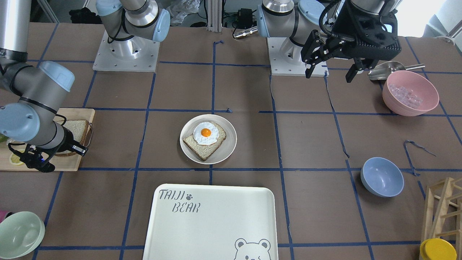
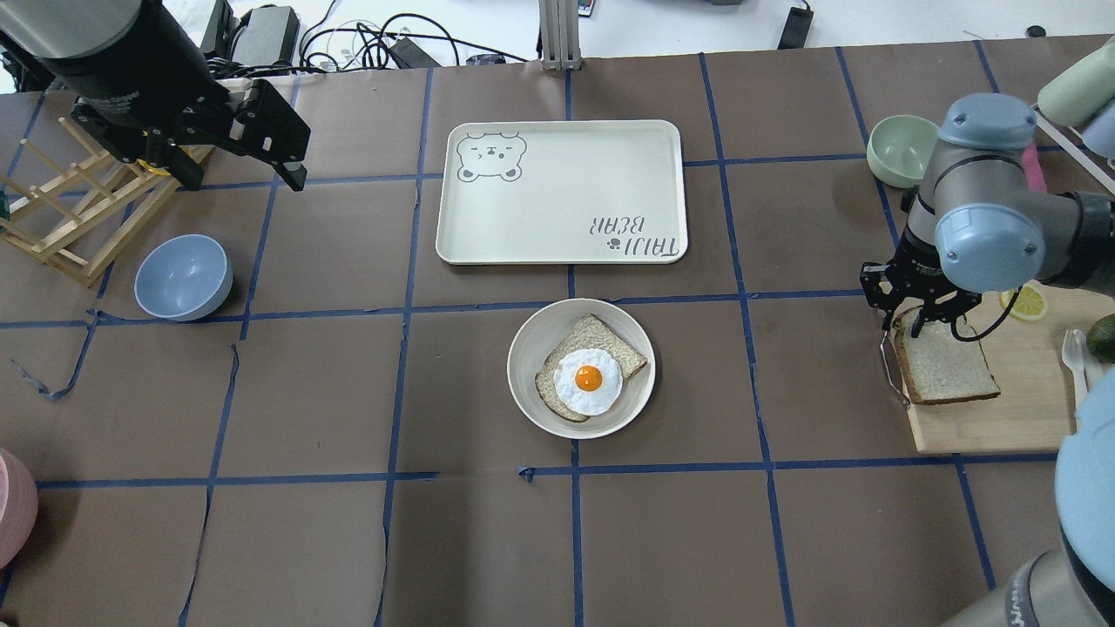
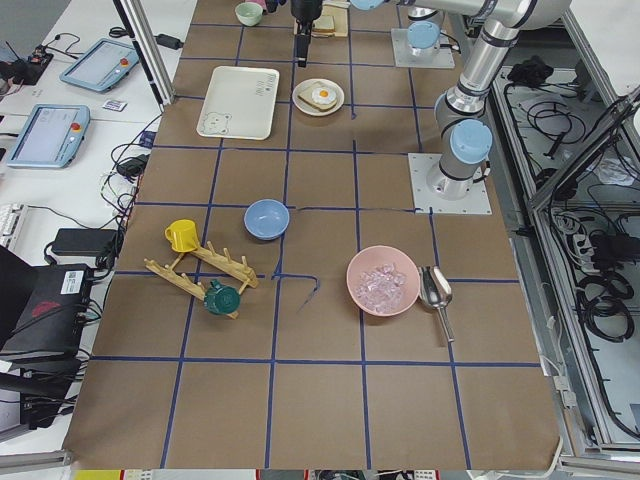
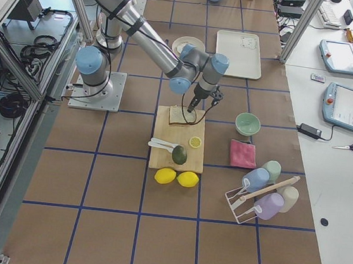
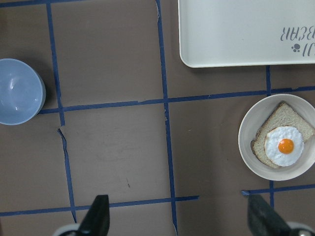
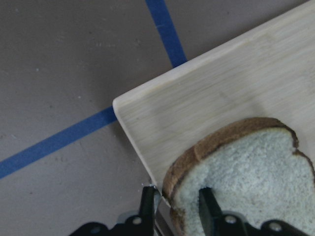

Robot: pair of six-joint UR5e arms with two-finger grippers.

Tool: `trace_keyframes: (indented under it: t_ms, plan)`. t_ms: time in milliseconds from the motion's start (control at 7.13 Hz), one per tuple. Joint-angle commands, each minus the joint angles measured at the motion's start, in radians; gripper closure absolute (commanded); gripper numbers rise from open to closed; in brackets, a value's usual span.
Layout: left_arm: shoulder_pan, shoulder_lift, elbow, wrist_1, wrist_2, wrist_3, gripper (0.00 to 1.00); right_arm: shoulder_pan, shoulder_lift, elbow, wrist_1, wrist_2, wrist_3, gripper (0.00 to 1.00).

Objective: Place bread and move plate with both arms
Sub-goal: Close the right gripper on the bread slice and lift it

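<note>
The bread [image 2: 949, 370] lies on a wooden cutting board [image 2: 1002, 427] at the table's right side; it also shows in the front view [image 1: 77, 127]. My right gripper [image 2: 906, 326] is closing on the bread's crust edge [image 6: 246, 182], one finger [image 6: 147, 201] beside the crust and the other on its face. The plate [image 2: 531, 348] sits mid-table and holds a slice topped with a fried egg [image 2: 589, 379]. My left gripper [image 2: 244, 178] hangs open and empty, high over the far left, away from the plate [image 5: 248, 152].
A bear-print tray [image 2: 562, 192] lies just beyond the plate. A blue bowl [image 2: 183, 277] and a wooden rack [image 2: 70, 218] are at the left. A green bowl [image 2: 897, 150] stands beyond the board. A pink bowl [image 1: 410, 93] with a metal scoop sits near the left arm's base.
</note>
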Motion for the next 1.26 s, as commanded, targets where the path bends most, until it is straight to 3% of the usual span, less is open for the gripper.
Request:
trace_keyframes:
  t_ms: [0,421,841,1122]
  plan:
    - [0.0,-0.001,0.0,0.0,-0.002,-0.001,0.0,-0.001,-0.001,0.0,0.003,0.01,0.002,1.0]
    - [0.0,-0.001,0.0,0.0,-0.003,-0.001,0.0,-0.006,-0.013,-0.043,0.023,0.0,0.002,1.0]
    - [0.003,0.0,0.0,0.0,-0.003,0.0,0.0,0.006,-0.063,-0.179,0.272,0.009,0.006,1.0]
    - [0.003,0.0,-0.002,0.0,-0.003,0.0,0.0,0.088,-0.106,-0.22,0.384,0.05,0.15,1.0]
